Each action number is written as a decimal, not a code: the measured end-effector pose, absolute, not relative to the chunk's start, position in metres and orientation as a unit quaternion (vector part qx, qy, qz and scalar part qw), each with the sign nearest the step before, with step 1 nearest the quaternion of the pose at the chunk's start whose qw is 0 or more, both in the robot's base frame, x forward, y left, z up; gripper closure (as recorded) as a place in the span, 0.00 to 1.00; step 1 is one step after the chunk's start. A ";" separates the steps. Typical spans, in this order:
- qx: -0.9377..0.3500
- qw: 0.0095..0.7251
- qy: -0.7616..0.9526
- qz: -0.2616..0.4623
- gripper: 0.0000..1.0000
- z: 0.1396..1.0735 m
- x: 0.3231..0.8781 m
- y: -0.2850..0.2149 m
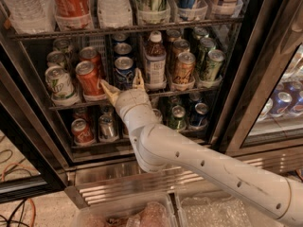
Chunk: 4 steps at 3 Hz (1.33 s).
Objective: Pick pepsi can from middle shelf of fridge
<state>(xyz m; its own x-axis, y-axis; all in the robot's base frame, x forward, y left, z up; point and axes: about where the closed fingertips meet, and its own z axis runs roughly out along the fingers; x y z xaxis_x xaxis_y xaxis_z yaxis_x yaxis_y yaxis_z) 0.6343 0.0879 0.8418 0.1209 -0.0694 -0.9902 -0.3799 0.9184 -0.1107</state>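
The fridge (265, 65) stands open with its wire racks in view. The blue pepsi can (124, 71) stands at the front of the middle shelf (189, 91), between a red Coca-Cola can (88, 78) and a brown bottle (154, 60). My gripper (123, 85) is at the shelf's front rail, right in front of the pepsi can. Its two tan fingers are spread, one to each side of the can's lower part, not closed on it.
A 7UP can (59, 83) stands at the left of the middle shelf, an orange can (183, 68) and green cans (212, 64) at the right. Tall cans and stacked clear plastic containers fill the rack above, more cans the rack below. A glass door (279, 103) is at the right.
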 end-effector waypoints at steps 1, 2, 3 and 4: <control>-0.172 0.726 0.658 0.100 0.27 0.840 0.646 0.086; -0.156 0.723 0.667 0.092 0.27 0.833 0.656 0.078; -0.140 0.722 0.672 0.081 0.28 0.830 0.665 0.066; -0.135 0.722 0.674 0.073 0.47 0.829 0.669 0.062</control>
<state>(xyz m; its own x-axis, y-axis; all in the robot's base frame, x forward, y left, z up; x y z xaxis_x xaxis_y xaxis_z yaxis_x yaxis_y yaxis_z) 0.6691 0.0618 0.8285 0.0800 -0.0763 -0.9939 -0.2877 0.9529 -0.0963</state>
